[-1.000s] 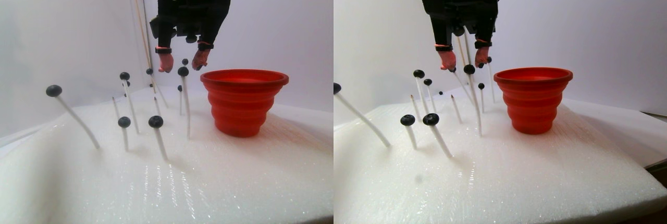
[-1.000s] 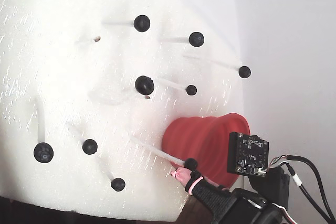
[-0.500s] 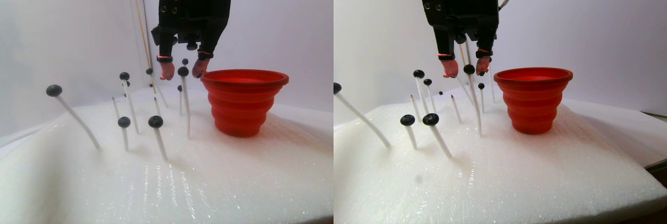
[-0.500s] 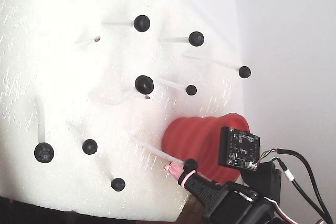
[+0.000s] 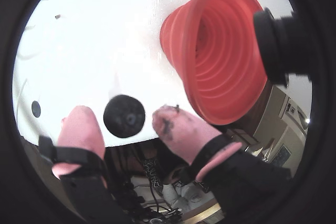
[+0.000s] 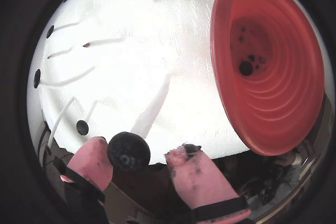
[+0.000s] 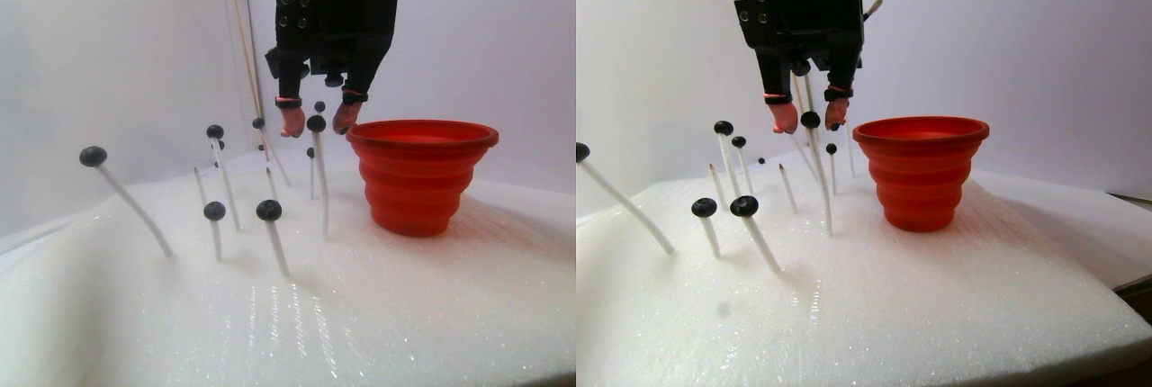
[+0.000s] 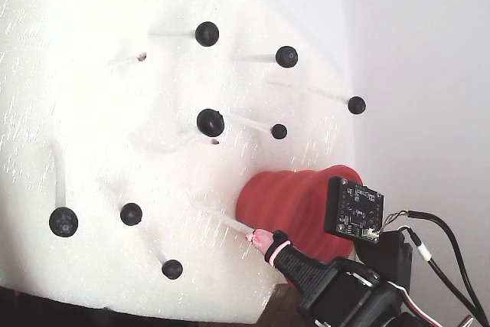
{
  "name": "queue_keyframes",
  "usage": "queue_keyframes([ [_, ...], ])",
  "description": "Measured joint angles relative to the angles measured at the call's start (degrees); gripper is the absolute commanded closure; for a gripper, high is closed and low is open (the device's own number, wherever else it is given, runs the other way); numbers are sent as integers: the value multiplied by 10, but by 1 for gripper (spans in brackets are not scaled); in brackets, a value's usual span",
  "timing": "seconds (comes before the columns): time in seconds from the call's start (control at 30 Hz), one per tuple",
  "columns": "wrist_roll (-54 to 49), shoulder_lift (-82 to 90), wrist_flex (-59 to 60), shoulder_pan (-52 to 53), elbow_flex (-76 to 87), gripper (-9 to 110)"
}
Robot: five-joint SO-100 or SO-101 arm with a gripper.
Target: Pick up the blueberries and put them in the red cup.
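My gripper (image 7: 316, 124) hangs open just left of the red cup (image 7: 423, 171). Its pink fingertips flank a blueberry (image 7: 316, 123) on top of a tall white stick. In both wrist views that blueberry (image 5: 124, 116) (image 6: 128, 151) sits between the fingers; the left pad looks close to or touching it, and the right pad stands apart. The red cup (image 6: 273, 66) holds one blueberry (image 6: 245, 68) and dark stains. Several more blueberries (image 8: 210, 122) (image 7: 269, 211) stand on sticks in the foam. In the fixed view one pink fingertip (image 8: 259, 238) covers the flanked berry beside the cup (image 8: 295, 204).
A white foam pad (image 7: 405, 315) carries everything. Leaning white sticks (image 7: 135, 207) crowd the area left of the cup. A few bare sticks with brown tips (image 8: 141, 57) poke out. A thin wooden rod (image 7: 238, 36) stands by the back wall. The foam's edge (image 8: 153, 313) is near.
The gripper has come down and shifted slightly, so its open fingers now sit level with the blueberry. In the fixed view the finger now hides that berry.
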Motion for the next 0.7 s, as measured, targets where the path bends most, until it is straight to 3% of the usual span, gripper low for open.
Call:
queue_keyframes([
  [0.7, 29, 0, -7, -15, -6, 84],
])
